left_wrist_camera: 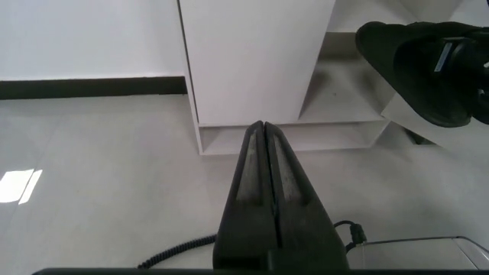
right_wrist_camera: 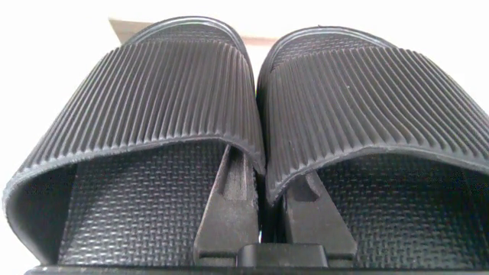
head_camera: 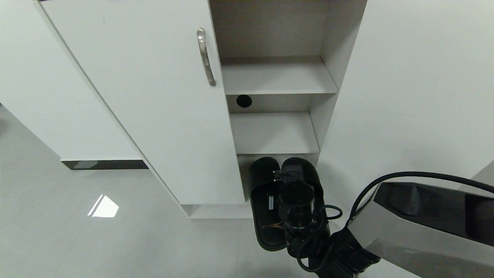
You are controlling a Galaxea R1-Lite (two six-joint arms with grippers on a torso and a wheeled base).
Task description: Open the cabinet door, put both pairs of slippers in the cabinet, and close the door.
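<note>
Nothing written can be read. A small white label point(head_camera: 270, 202) sits on the insole of the left one of the two black slippers point(head_camera: 262, 181), about midway along it. Its print is too small to make out. In the left wrist view the label is equally illegible.

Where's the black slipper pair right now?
Head view, lower centre-right: black slipper pair clamped in the right gripper, toes toward the bottom compartment of the open cabinet.

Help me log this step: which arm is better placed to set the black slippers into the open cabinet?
Right. The right gripper is shut on the black slippers at the lowest opening of the cabinet; the left gripper is shut, empty, farther back over the floor.
</note>
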